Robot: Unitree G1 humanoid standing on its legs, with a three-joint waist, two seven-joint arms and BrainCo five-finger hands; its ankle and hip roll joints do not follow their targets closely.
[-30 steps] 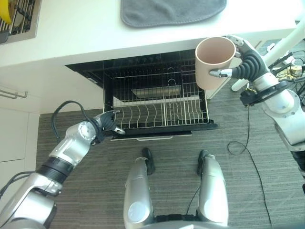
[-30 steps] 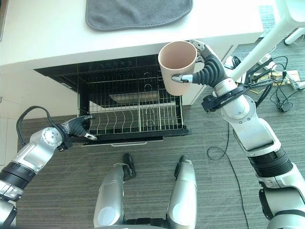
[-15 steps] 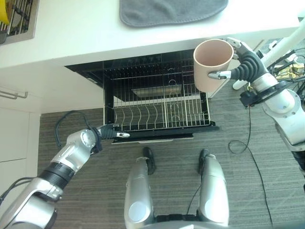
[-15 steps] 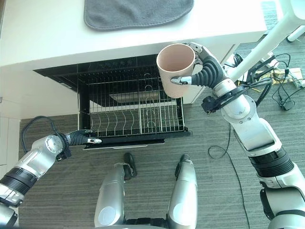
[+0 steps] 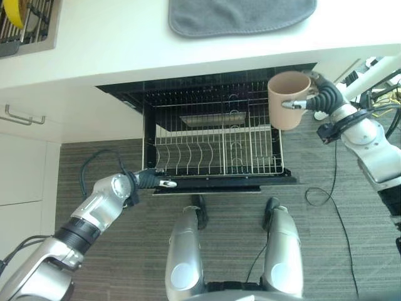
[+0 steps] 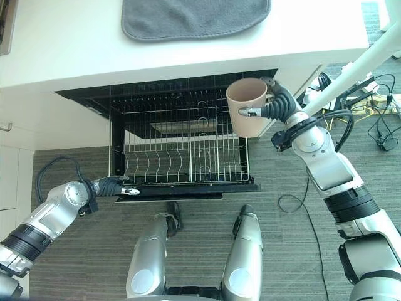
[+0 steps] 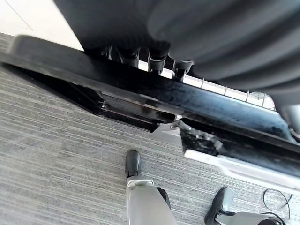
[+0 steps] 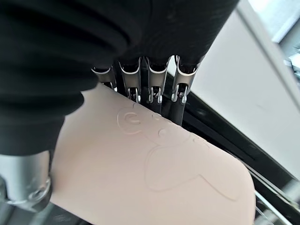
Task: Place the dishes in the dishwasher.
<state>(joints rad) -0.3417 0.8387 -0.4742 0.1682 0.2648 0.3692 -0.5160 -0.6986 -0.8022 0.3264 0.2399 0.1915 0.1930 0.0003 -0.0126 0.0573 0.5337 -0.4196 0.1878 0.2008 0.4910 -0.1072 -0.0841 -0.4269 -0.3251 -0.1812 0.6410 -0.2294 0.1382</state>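
Pink cup (image 5: 289, 99): upright, mouth up, held in the air above the right rear corner of the pulled-out dishwasher rack (image 5: 216, 145). Not touching the rack. Pale beige-pink, plain outside with faint raised outlines on its wall in the right wrist view (image 8: 154, 173).

Right hand (image 5: 316, 99): wrapped round the cup from the robot's right side. Fingers curled round the far wall, thumb across the near wall, dark tip on the cup. In the right wrist view the fingers (image 8: 154, 77) lie side by side and reach behind the cup, tips hidden by it.

Rack: wire, with rows of upright tines, no dishes seen in it. It sits drawn out of the dishwasher opening (image 5: 207, 94), under the edge of the white counter (image 5: 125, 44).

Left hand (image 5: 152, 180): low at the front left corner of the rack, on the black front edge of the dishwasher drawer (image 5: 225, 185). In the left wrist view its fingers (image 7: 154, 58) reach over that black edge with tips hidden behind it; cannot tell whether they grip it.

Grey mat (image 5: 241, 15): on the counter, above the opening. A second wire rack (image 5: 28, 22) with something yellow in it at the counter's far left corner. Grey striped floor (image 5: 113, 251) below.
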